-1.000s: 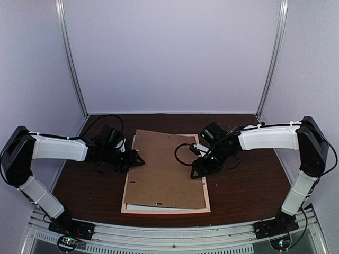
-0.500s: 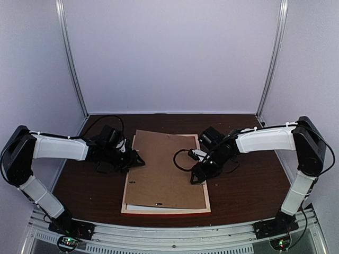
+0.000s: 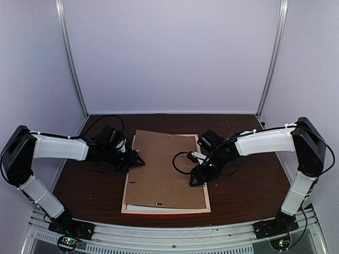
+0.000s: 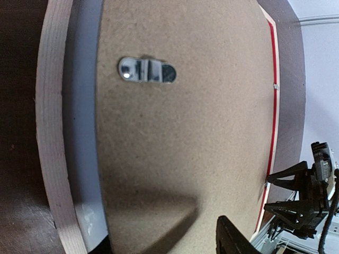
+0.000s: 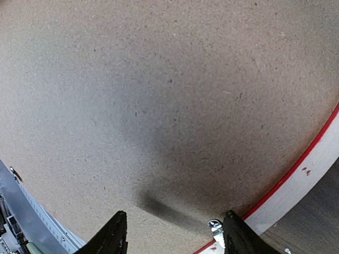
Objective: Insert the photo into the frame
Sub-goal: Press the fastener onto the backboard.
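- One frame (image 3: pixel 165 213) lies face down at the middle of the dark bench (image 3: pixel 249 196), its red edge towards the arm bases and its pale wood back rail showing in the left wrist view.
- One brown backing board (image 3: pixel 164 159) covers nearly all of the frame's back and sits slightly askew in it.
- The photo cannot be seen. A single pale strip (image 4: pixel 85 132) shows between the board and the wood rail, and whether it is the print cannot be told.
- Two metal hanger plates are fixed to the board, and one small metal tab (image 5: pixel 214 226) sits by the red rim under the right wrist.
- The left gripper (image 3: pixel 133 159) is at the frame's left rail. Its jaws are partly open.
- The right gripper (image 3: pixel 195 180) hangs over the board near the frame's right rail. Its jaws are released, with board and the small metal tab between them.
- The frame looks thin, light and rigid, and is probably best held by an outer rail.
- The board looks stiff and flat, with little to grasp except an edge or corner.
- A paper print would be light, limp and easily creased, so its border is the safest place to pinch.
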Robot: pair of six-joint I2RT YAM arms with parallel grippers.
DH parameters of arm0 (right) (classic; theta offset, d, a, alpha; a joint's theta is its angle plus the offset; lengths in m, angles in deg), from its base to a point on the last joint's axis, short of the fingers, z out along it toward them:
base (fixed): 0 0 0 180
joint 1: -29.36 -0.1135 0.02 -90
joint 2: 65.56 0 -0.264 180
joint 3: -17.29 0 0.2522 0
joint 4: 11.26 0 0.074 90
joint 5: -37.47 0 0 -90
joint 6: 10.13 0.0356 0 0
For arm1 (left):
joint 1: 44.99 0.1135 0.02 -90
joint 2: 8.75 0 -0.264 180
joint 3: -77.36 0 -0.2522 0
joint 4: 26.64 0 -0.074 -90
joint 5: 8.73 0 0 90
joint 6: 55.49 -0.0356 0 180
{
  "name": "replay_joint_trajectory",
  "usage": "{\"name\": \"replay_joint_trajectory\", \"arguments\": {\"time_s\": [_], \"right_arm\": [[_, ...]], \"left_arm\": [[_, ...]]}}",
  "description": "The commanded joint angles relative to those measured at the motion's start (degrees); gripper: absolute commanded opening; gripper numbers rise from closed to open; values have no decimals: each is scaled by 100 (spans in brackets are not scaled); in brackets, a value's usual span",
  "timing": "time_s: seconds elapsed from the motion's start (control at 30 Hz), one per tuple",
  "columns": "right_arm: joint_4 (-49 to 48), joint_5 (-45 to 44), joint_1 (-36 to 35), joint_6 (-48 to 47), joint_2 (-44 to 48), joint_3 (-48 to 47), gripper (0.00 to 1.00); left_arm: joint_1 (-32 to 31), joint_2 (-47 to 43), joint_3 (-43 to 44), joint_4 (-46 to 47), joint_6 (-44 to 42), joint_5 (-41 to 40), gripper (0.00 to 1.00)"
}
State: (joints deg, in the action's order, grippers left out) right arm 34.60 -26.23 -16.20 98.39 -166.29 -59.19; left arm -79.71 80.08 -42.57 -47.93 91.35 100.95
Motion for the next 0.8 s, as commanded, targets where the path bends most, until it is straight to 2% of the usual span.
{"name": "replay_joint_trajectory", "arguments": {"time_s": [0.0,0.77], "right_arm": [[192,-22,-75,221,103,178,61],[498,-563,-144,1662,247,178,60]], "left_arm": [[-52,31,192,220,-114,103,52],[-52,63,222,66,-135,-42,52]]}}
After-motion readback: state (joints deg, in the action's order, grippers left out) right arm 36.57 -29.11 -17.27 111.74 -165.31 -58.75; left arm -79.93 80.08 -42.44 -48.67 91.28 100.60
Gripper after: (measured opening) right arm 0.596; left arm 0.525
